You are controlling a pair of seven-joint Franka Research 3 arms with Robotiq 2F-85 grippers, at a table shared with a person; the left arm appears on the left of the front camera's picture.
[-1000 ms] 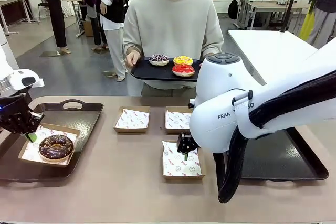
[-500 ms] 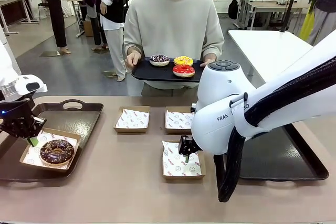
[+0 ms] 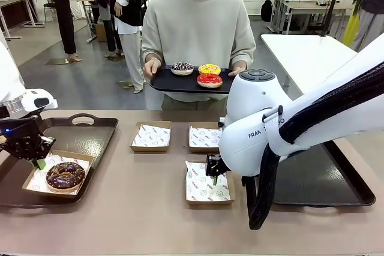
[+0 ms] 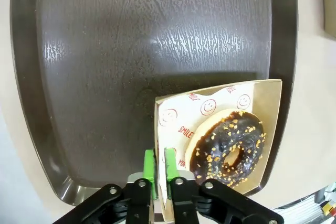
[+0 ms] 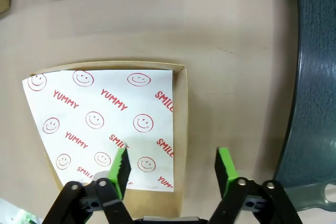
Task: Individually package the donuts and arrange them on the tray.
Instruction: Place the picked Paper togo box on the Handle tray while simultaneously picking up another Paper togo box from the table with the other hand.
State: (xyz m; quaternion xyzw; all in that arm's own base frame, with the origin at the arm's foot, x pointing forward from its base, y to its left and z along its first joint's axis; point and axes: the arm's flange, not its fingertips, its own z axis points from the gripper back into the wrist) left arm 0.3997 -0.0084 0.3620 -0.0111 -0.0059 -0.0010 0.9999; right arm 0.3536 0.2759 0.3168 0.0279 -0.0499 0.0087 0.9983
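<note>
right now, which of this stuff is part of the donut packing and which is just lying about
Job:
chocolate donut in the filled box on the left tray; sprinkled donut, yellow donut and red donut on the person's black tray; empty boxes; right tray

Lying about:
white table at the back right

Glossy white shells cover the left arm [image 3: 30, 100] and right arm [image 3: 360, 70], the right bearing a grey-capped round joint [image 3: 257, 77], black "FRAN" lettering and a thick black sheathed cable [image 3: 264, 190]; left end effector [image 4: 159, 162] and right end effector [image 5: 172, 157] are black with green pads [image 5: 119, 167]; person [image 3: 201, 19] wears pale beige sweatshirt [image 3: 180, 37].
</note>
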